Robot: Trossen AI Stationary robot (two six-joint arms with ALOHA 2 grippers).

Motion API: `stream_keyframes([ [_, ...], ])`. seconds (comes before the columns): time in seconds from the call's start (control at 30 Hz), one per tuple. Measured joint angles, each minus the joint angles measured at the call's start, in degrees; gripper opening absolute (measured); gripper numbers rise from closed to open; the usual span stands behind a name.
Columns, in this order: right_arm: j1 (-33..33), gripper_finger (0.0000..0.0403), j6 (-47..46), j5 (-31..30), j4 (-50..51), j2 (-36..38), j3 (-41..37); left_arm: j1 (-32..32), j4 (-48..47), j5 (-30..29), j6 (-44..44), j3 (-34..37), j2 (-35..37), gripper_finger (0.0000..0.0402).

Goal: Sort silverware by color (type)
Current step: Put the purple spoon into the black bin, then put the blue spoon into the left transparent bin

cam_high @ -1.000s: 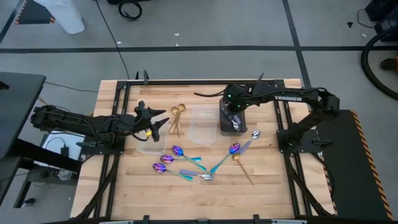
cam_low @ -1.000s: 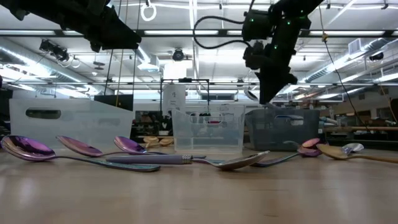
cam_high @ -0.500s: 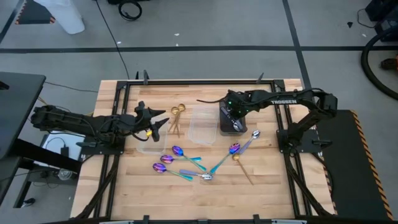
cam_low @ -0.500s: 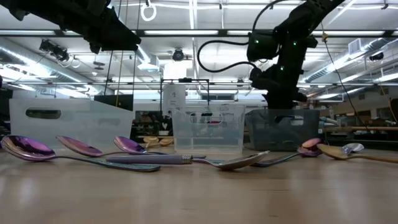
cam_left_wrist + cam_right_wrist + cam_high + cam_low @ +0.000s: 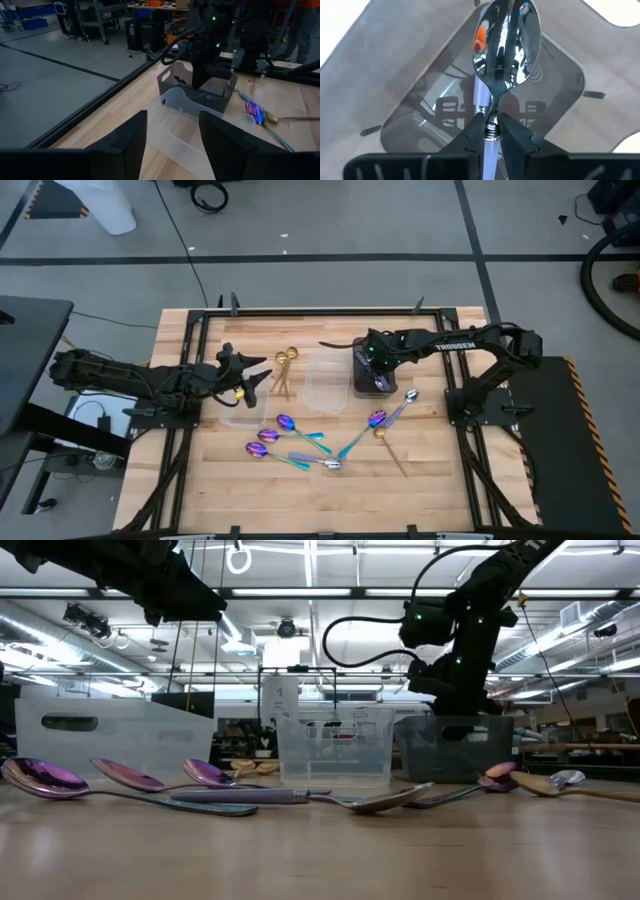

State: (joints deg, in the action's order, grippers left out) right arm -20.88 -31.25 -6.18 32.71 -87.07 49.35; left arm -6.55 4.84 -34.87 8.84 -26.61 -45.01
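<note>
My right gripper (image 5: 374, 368) hangs over the dark grey container (image 5: 368, 374) at the back right, shut on a spoon (image 5: 506, 40) with a shiny silver bowl and a pale lilac handle. In the low view its fingers dip behind the container's wall (image 5: 455, 748). My left gripper (image 5: 262, 378) stands open above the left clear container (image 5: 243, 410), holding nothing. Iridescent purple-blue spoons (image 5: 290, 442) lie flat on the wood near the front. One more lies at the right (image 5: 385, 418), beside a gold spoon (image 5: 392, 452). Gold utensils (image 5: 284, 370) lie at the back. My right gripper pinches the spoon's neck (image 5: 492, 127), where the bowl meets the lilac handle, between its two fingers (image 5: 476, 134). The fingers come from above, pointing steeply down. The spoon hangs bowl end down along the fingers, above the dark container's floor; whether it touches, I cannot tell.
A clear container (image 5: 325, 380) stands between the dark one and the left one. The left wrist view shows the clear container's rim (image 5: 200, 125) just ahead of my open fingers, and the right arm (image 5: 205, 45) beyond. Bare wood lies at the front of the table.
My right gripper has sunk with the spoon from above the dark container down into it, still shut on the spoon. My left arm has kept still.
</note>
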Motion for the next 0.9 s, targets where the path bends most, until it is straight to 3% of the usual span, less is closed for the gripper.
stream_keyframes([
  [0.23,0.02,0.0094,0.29,-0.16,-0.59,0.00,-0.08,0.00,0.02,0.02,0.10,0.00,0.00,0.0188],
  [0.43,0.40,0.0120,2.70,1.00,5.06,2.69,4.08,-0.07,-2.21,1.73,6.56,-1.09,-0.13,0.0188],
  [0.57,3.71,0.0121,3.18,-2.51,6.74,7.62,5.04,-0.09,-8.25,2.02,9.82,-4.81,-2.13,0.0188],
  [0.9,13.93,0.0121,5.91,-16.51,5.28,18.50,4.87,-0.07,-13.25,2.18,13.16,-12.15,-13.67,0.0188],
])
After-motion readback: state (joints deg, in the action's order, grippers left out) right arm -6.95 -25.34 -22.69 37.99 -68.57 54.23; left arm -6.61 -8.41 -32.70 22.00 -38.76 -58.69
